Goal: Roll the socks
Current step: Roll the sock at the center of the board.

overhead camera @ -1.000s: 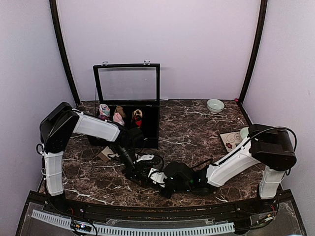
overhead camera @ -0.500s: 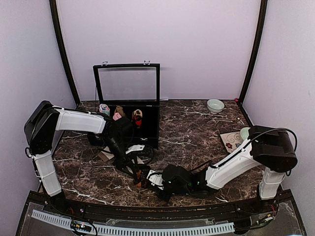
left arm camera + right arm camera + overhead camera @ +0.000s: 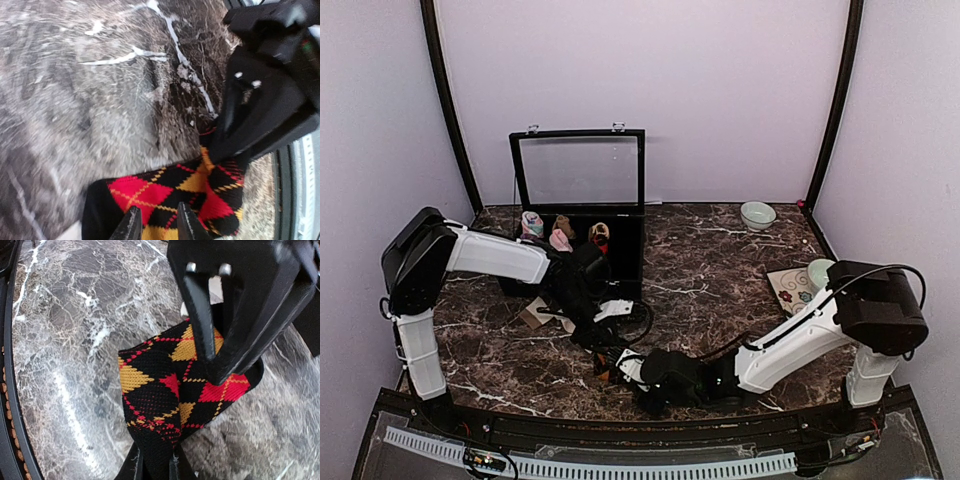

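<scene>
Since the earlier frame, the right gripper (image 3: 155, 463) has barely moved. The left arm's upper link has swung to a new angle.

No brand, label or legible writing is showing in any view.

The argyle sock (image 3: 160, 385), black with red and yellow-orange diamonds, is lying near the table's front edge, left of centre, stretched between the two grippers.

- The right wrist view is showing the right jaws closed to a narrow gap, pinching the sock's gathered near end.
- The left wrist view is showing the left gripper (image 3: 158, 221) at the opposite end. Its jaws are standing narrow with sock fabric between the fingers. Whether they are clamping it cannot be told.
- Neither wrist view is showing the rest of the workspace. The top view is showing both arms, but the sock there is almost hidden between the grippers.

Counts, from the top view:
- One cream sock (image 3: 613, 309) is lying beside the left arm.
- One open black box (image 3: 620, 272) is holding what appear to be four rolled bundles (image 3: 560, 240).
- One pale bowl (image 3: 757, 214) is sitting at the far right.
- One cup (image 3: 817, 272) is resting by one patterned tile (image 3: 785, 288).

Whether the argyle piece is one sock or two layered cannot be told.
</scene>
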Tool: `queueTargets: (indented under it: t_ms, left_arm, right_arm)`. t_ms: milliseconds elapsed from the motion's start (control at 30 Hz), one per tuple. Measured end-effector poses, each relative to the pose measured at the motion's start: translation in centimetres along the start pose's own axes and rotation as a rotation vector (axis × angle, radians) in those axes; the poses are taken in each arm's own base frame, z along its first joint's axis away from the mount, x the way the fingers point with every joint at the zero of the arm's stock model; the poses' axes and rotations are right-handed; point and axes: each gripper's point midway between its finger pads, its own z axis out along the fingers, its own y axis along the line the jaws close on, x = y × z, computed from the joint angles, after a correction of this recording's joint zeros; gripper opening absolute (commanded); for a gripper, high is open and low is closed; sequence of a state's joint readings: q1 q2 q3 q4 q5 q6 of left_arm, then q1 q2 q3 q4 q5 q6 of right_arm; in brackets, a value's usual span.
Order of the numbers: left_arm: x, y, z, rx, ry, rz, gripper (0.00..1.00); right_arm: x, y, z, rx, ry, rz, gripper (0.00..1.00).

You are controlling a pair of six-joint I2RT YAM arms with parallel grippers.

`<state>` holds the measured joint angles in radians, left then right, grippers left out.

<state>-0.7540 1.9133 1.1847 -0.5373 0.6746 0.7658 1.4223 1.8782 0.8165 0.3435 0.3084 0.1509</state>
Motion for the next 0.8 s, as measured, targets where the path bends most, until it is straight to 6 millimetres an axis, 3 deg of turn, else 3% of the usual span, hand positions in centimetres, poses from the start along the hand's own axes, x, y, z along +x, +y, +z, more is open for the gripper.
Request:
queueTargets:
  t_ms: [100, 267, 600, 800]
  left_arm:
    - [0.6, 0.4, 1.4, 0.000, 0.026, 0.002, 0.23]
    - [0.2, 0.4, 2.0, 0.008, 0.021, 0.015, 0.23]
    - [-3.9, -0.8, 5.4, 0.089, 0.003, 0.115, 0.25]
    - [-4.5, -1.3, 6.1, 0.113, 0.005, 0.135, 0.31]
  right_arm:
    - [0.5, 0.3, -0.6, 0.027, 0.018, 0.021, 0.00]
    - [1.2, 0.6, -1.4, 0.072, 0.043, 0.030, 0.00]
    - [1.9, 1.1, -2.4, 0.136, 0.107, -0.038, 0.00]
    - [2.0, 1.4, -2.1, 0.136, 0.159, -0.112, 0.00]
